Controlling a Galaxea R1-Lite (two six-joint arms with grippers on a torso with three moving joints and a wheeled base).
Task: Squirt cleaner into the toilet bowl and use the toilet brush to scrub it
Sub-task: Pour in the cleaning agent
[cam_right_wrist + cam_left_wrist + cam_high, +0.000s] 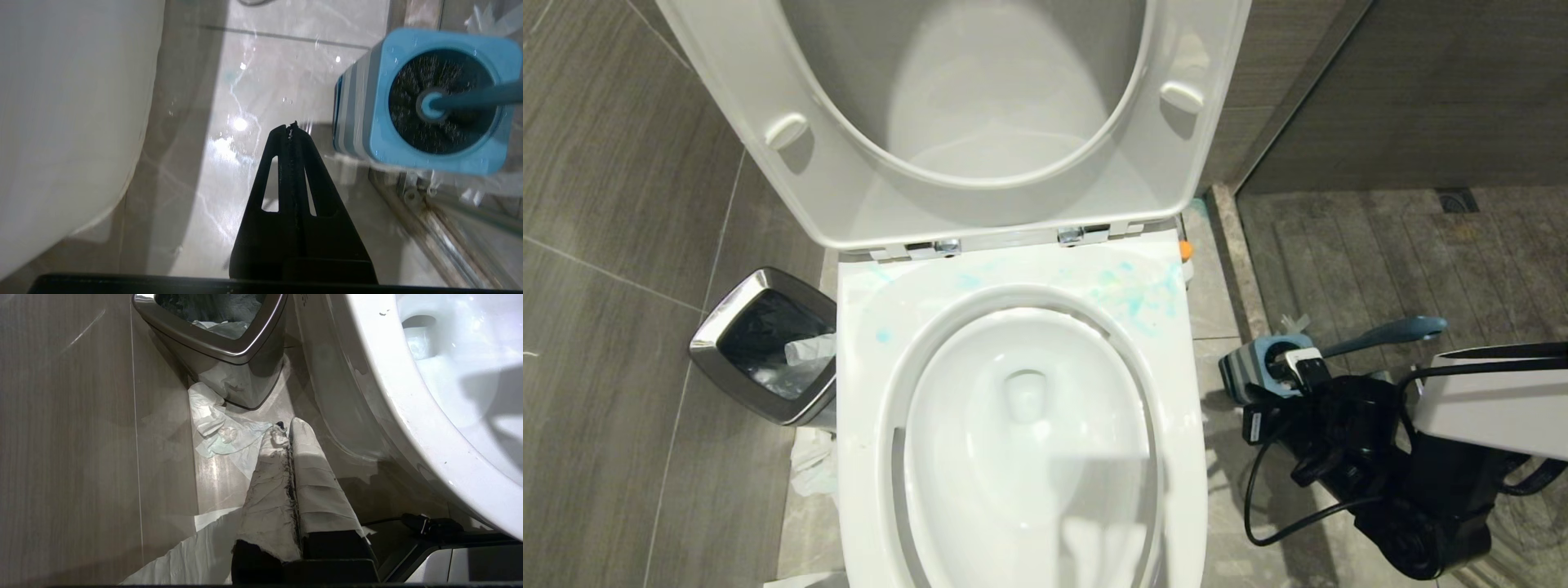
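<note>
Right gripper (291, 128) near brush holder (416, 102), fingers clenched, empty.
Toilet brush (443, 102) stands in holder, right of toilet bowl (1021, 408); bare floor between bowl edge and holder. Left gripper (286, 430) clenched, by waste bin (220, 343).

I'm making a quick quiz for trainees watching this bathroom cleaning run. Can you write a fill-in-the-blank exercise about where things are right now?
1. The toilet brush stands with its bristle head inside the blue ____.
2. The toilet bowl has its seat and lid ____.
3. The jaws of the right gripper are ____ and hold nothing.
4. Teal smears mark the rim at the ____ of the bowl.

Missing words: holder; raised; shut; back
</note>
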